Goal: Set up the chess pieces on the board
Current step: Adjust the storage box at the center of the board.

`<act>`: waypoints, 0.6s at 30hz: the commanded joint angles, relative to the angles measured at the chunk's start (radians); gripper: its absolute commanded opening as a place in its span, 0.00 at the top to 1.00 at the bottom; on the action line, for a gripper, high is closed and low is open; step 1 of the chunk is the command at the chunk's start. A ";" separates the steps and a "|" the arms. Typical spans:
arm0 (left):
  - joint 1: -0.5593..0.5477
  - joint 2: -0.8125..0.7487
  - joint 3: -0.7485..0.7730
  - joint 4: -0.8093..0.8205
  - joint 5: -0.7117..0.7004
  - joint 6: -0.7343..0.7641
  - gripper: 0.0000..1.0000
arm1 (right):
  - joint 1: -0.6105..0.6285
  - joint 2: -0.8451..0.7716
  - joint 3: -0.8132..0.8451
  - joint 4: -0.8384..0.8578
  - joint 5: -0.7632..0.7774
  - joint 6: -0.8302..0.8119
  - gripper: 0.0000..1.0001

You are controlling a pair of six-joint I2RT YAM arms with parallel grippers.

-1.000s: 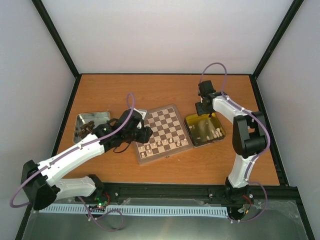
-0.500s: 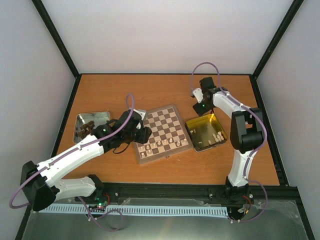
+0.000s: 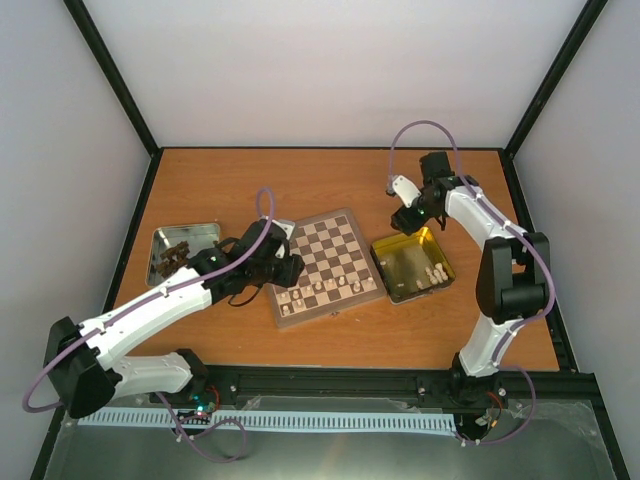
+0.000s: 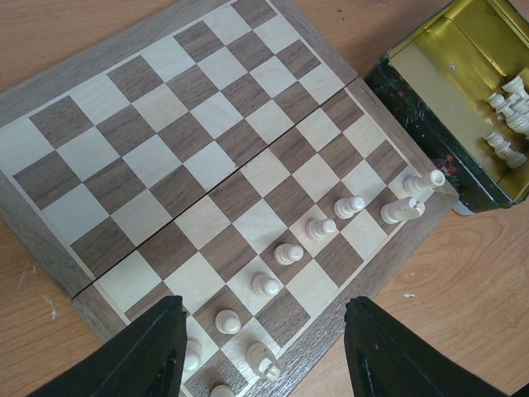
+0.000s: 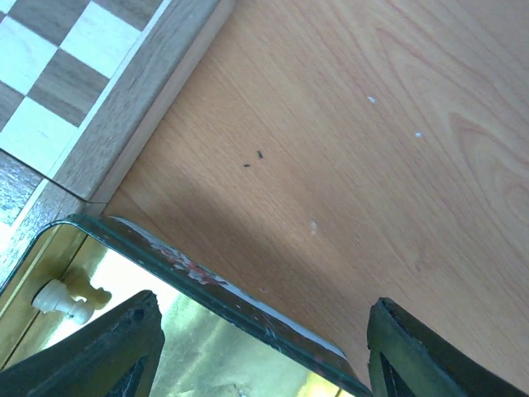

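The board [image 3: 330, 240] lies at the table's middle, and it also shows in the left wrist view [image 4: 190, 141]. A row of cream chess pieces [image 3: 320, 288] stands along its near edge, with several pawns [image 4: 318, 227] and a few larger pieces in front of them. My left gripper [image 3: 285, 268] hovers open and empty over the board's near left corner, and it straddles the pieces in its own view [image 4: 264, 304]. My right gripper [image 3: 408, 222] is open and empty over the far rim of the gold tin [image 3: 405, 260], as its own view [image 5: 263, 302] shows.
The gold tin [image 5: 207, 277] sits right of the board and holds several cream pieces [image 3: 435, 272], which also show in the wrist views [image 4: 506, 116] [image 5: 70, 298]. A silver tray [image 3: 200, 232] at the left holds dark pieces [image 3: 172, 256]. The board's corner [image 5: 74, 74] lies close to the tin.
The right arm's wrist and elbow have swung to the right, while its gripper stays near the tin's far edge. The left arm has barely moved.
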 commanded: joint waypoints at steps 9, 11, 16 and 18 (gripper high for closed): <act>0.007 0.008 -0.002 0.039 -0.013 0.023 0.47 | 0.001 0.134 0.034 -0.062 -0.009 -0.081 0.33; 0.007 0.011 -0.002 0.039 -0.016 0.024 0.47 | 0.001 0.148 0.048 -0.059 -0.004 -0.070 0.33; 0.007 0.009 -0.008 0.037 -0.021 0.023 0.47 | 0.001 0.145 0.031 -0.006 0.040 -0.034 0.40; 0.007 0.006 -0.008 0.038 -0.021 0.023 0.47 | 0.000 0.138 0.022 0.006 0.058 -0.014 0.47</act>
